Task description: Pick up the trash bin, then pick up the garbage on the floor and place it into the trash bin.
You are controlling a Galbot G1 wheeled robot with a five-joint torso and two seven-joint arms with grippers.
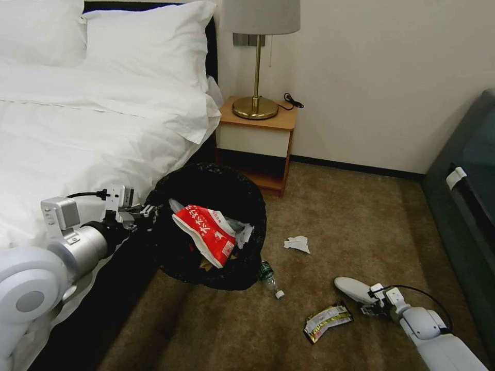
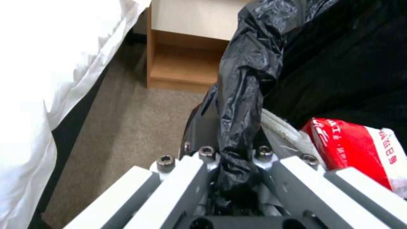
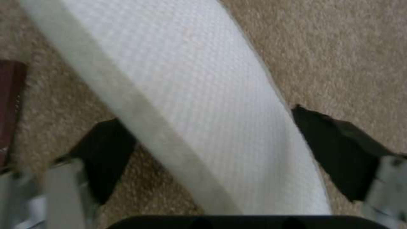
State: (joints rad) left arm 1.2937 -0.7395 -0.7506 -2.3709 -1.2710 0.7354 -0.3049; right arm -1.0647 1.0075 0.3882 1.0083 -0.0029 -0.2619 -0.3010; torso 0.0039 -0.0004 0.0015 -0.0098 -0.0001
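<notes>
- Head view: left gripper (image 1: 142,210) clamped on the liner at the 9 o'clock rim of the trash bin (image 1: 206,226), which hangs tilted beside the bed (image 1: 77,129), mouth turned toward the open floor. Likely held so that litter can be dropped straight in. A red-and-white snack bag (image 1: 209,234) already sits inside with some white scraps.
- Same view, garbage on the carpet (image 1: 361,221): green bottle (image 1: 270,278) just off the bin's 5 o'clock edge; crumpled tissue (image 1: 297,243) at its 3 o'clock, near; yellow-silver wrapper (image 1: 327,320) further out toward 4 o'clock.
- Right gripper (image 1: 367,302) is low at the heel end of a white slipper (image 1: 353,288), 2 o'clock of the wrapper, well apart from the bin.
- Room: brown short-pile carpet, wooden nightstand (image 1: 258,139) with brass lamp (image 1: 256,67) at 12 o'clock behind the bin, dark sofa (image 1: 464,206) along the 3 o'clock side, plain wall.
- Left wrist view: the black bin liner (image 2: 241,105) is bunched and pinched between the closed jaws. The red snack bag (image 2: 352,149) lies just inside. Grip looks firm enough to carry.
- Right wrist view: slipper (image 3: 212,111), textured white sole, runs diagonally between both black fingertips (image 3: 335,149). Jaws wide, straddling it, each tip right at the edge, carpet (image 3: 339,47) beneath. My read: lined up for the pinch, not yet closed.
</notes>
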